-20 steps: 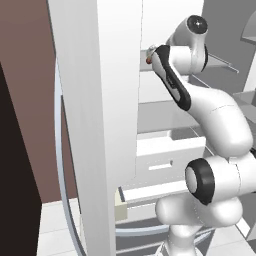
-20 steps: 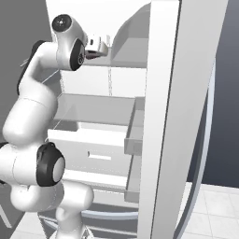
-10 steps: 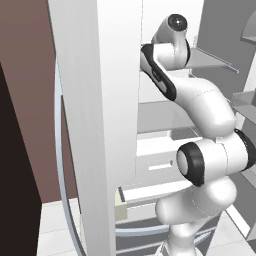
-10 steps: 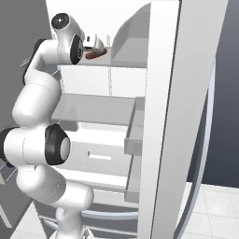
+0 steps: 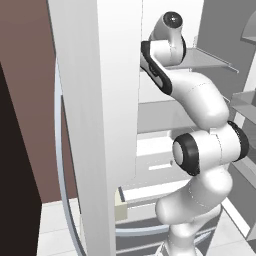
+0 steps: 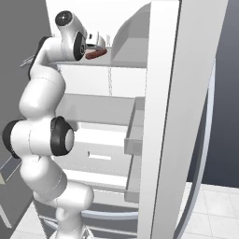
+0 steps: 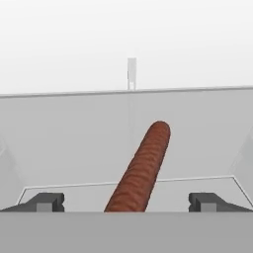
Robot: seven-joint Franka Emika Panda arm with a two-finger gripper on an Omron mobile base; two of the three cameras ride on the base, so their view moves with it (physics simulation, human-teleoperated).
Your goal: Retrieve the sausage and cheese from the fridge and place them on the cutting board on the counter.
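Currently the gripper [image 7: 126, 202] is fully spread, jaws wide apart, holding nothing. Sausage [image 7: 141, 170] lies betw. the two fingertips [image 7: 45, 201] on a white upper shelf [image 7: 74, 143] inside the fridge [image 6: 163, 116], its near end at the bottom of the hand view, far end pointing toward the back wall. No contact w/ either tip. Right base view: sausage [image 6: 95, 54] sits just beside the hand on that shelf, fridge doors open.
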